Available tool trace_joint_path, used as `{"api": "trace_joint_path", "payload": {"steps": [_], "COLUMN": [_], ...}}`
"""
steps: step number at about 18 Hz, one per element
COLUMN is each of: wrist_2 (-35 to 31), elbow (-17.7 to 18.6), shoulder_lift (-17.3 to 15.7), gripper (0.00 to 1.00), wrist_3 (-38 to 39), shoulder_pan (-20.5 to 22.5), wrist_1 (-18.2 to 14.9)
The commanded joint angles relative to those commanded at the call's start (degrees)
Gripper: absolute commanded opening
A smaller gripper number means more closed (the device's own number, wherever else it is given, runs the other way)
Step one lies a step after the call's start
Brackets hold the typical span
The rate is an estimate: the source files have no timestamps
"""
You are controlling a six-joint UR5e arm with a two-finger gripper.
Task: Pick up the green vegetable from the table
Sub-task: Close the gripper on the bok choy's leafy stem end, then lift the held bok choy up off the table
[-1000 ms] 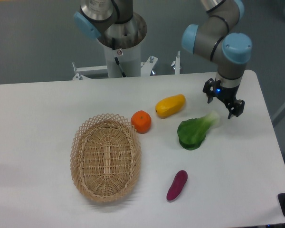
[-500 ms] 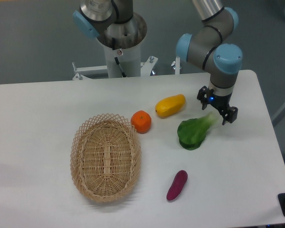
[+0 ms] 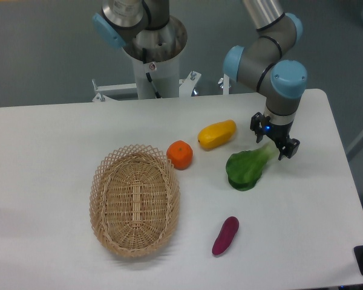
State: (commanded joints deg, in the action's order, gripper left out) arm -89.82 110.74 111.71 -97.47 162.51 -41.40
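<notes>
The end effector [image 3: 274, 141] hangs released, straddling the pale stalk of the green vegetable [image 3: 247, 168]. It looks light and rigid; the narrow stalk probably offers the best grip.

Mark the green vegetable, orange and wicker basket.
green leafy vegetable [image 3: 244, 170], fixed camera, on the dark leaves
round orange fruit [image 3: 179, 154], fixed camera, centre of the fruit
oval wicker basket [image 3: 100, 181], fixed camera, left rim

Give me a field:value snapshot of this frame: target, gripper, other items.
target: green leafy vegetable with pale stalk, lying on white table
gripper: black two-finger gripper, fingers open, straddling the stalk end, not closed
left of target: yellow oblong fruit, round orange
below target: purple eggplant-like piece
basket: oval wicker basket, nothing inside
</notes>
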Motion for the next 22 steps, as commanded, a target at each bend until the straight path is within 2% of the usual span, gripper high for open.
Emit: {"api": "trace_joint_path", "payload": {"steps": [2, 3, 5, 10, 16, 18, 22], "wrist_2": [0.09, 0.09, 0.09, 0.09, 0.61, 1.49, 7.98], "elbow": [0.0, -0.17, -0.18, -0.7, -2.37, -3.51, -5.27], "shoulder_lift": [0.09, 0.09, 0.09, 0.0, -0.97, -2.19, -4.13], "gripper": [0.54, 0.47, 0.4, 0.33, 0.33, 0.33, 0.33], "wrist_3": [0.0, 0.0, 0.09, 0.09, 0.35, 0.61, 1.32], "shoulder_pan": [-0.09, 0.0, -0.09, -0.26, -0.18, -0.18, 0.0], "wrist_1": [0.17, 0.09, 0.17, 0.17, 0.17, -0.17, -1.31]}}
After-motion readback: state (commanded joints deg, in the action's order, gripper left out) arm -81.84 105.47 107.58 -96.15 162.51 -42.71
